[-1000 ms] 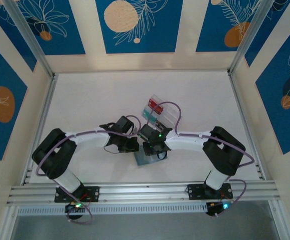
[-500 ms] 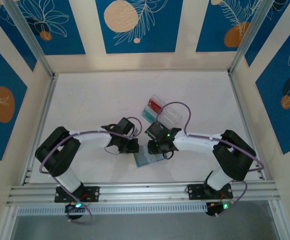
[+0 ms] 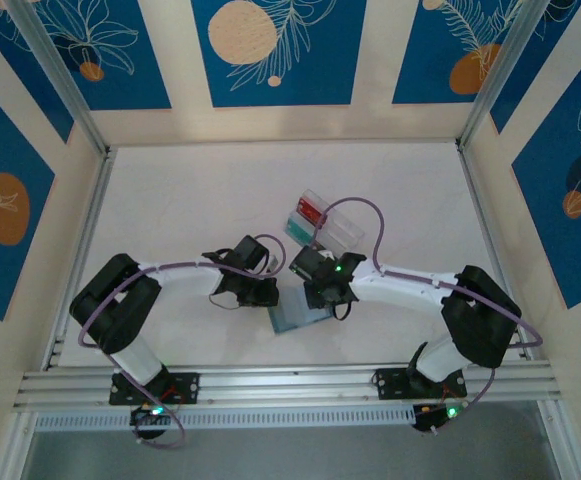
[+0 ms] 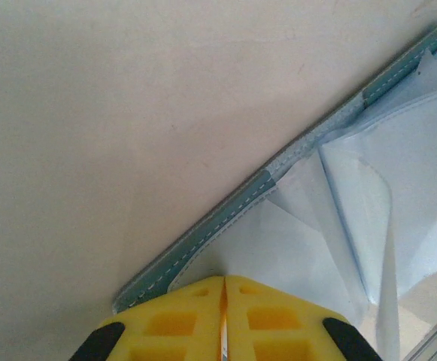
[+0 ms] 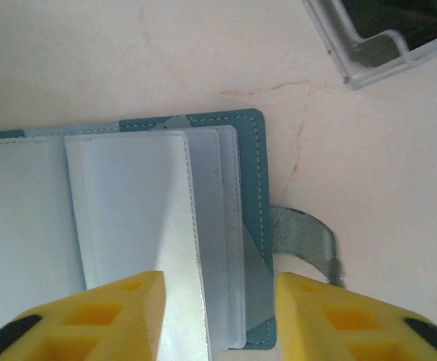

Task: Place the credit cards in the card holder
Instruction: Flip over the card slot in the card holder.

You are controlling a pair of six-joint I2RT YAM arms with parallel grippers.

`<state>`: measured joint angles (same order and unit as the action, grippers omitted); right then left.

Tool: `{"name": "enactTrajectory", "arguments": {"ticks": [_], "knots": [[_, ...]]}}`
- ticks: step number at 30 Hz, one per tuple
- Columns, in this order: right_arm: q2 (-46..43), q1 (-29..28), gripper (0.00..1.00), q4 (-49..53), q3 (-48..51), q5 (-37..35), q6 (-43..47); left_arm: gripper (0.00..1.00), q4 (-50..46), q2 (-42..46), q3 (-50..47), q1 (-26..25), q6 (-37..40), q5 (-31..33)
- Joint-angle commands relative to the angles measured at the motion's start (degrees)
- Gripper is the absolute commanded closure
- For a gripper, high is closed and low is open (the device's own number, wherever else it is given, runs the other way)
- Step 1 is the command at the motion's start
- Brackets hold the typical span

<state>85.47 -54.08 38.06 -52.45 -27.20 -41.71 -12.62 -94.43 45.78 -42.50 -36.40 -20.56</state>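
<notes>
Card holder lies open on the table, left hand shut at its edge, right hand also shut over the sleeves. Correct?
Not quite: the right hand is open. The right wrist view shows its yellow fingers apart above the clear sleeves. The card holder does lie open, with the left hand shut at its edge.

no readable text or labels, cards in tray perhaps too small

Arms (image 3: 410,285): white links, black joints
Cables (image 3: 353,201): purple, looped along arms
Fingers (image 5: 90,316): yellow, moulded with pockets
Lights (image 3: 154,411): green, at bases
</notes>
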Motion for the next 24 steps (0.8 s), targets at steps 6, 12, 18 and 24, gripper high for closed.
{"name": "enactTrajectory", "arguments": {"ticks": [6,12,18,24], "knots": [[-5.5,-1.1,0.68,3.8,-7.2,4.6,2.4,0.91,-3.5,-1.4,-0.5,-0.7,3.2,-1.4],[0.5,0.5,0.8,2.0,-10.4,11.7,3.8,0.91,-3.9,-0.7,-0.9,-0.6,3.9,-2.2],[6.0,2.4,0.87,-0.4,-10.1,15.0,3.5,0.92,-4.0,-0.5,-0.7,-0.5,4.8,-3.2],[10.8,3.6,0.85,-4.6,-7.5,20.7,4.2,0.92,-5.8,-0.7,0.7,-0.1,5.2,-4.2]]}}
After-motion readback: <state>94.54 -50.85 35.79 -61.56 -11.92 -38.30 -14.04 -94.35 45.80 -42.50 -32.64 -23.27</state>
